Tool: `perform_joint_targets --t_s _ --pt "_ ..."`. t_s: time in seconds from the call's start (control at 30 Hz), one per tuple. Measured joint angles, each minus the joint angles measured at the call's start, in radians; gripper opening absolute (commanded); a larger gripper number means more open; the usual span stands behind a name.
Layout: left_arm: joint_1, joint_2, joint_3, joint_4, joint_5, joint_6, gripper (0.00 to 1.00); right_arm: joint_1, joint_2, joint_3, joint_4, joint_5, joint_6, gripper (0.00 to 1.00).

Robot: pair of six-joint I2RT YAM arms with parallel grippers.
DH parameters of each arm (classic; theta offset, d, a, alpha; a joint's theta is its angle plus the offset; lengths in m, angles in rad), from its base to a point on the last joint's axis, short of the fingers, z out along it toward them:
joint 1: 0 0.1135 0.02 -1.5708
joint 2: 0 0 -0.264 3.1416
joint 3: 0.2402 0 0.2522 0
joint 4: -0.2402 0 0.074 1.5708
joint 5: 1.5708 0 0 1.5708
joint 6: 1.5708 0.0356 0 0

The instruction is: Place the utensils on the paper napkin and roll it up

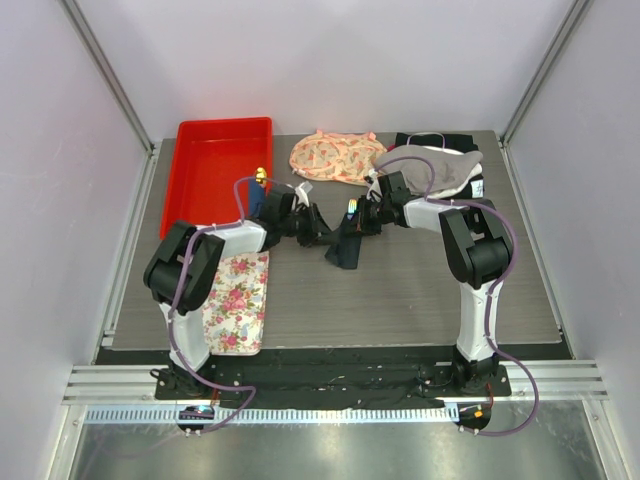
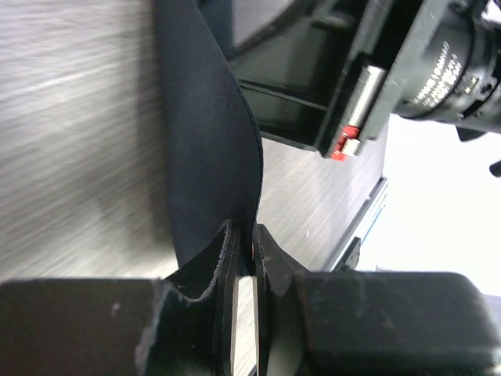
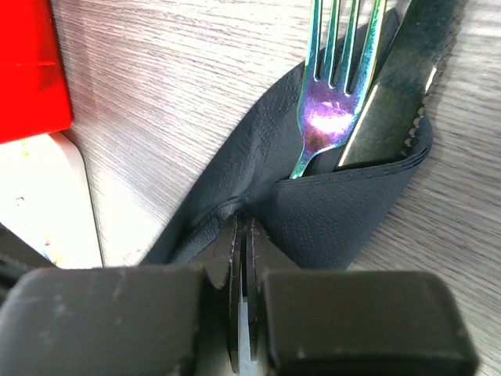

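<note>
The paper napkin (image 1: 345, 250) is a dark sheet at mid-table between my two grippers, partly lifted. My left gripper (image 1: 318, 228) is shut on one edge of it; in the left wrist view the napkin (image 2: 211, 125) rises as a curved sheet from the left gripper (image 2: 244, 235). My right gripper (image 3: 244, 227) is shut on a pinched fold of the napkin (image 3: 344, 207), which wraps over the lower ends of the utensils. The iridescent fork (image 3: 329, 102) and the dark knife (image 3: 395, 86) lie side by side on the napkin, their handles hidden under the fold. From above, the right gripper (image 1: 362, 222) sits by the utensils (image 1: 350, 210).
A red tray (image 1: 215, 165) stands at the back left, with a blue yellow-tipped stick (image 1: 258, 188) at its edge. A floral tray (image 1: 237, 302) lies near the left arm. A floral pouch (image 1: 335, 157), a grey cloth (image 1: 435, 170) and a black folded cloth (image 1: 440, 140) lie at the back.
</note>
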Motion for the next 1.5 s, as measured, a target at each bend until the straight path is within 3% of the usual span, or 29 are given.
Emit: perform_joint_targets --t_s 0.6,0.97,1.27,1.5 --pt "-0.057 0.087 0.022 -0.077 -0.027 0.138 0.12 0.000 0.000 -0.001 0.002 0.000 0.007 0.01" --pt "-0.061 0.118 0.121 -0.244 -0.073 0.196 0.00 0.000 -0.016 -0.001 -0.010 0.014 0.005 0.15" --pt "-0.065 0.129 0.156 -0.298 -0.082 0.211 0.00 -0.010 -0.039 0.034 -0.129 0.021 -0.009 0.20" --pt "-0.066 0.134 0.172 -0.321 -0.083 0.215 0.00 -0.056 -0.072 0.051 -0.179 -0.073 0.005 0.18"
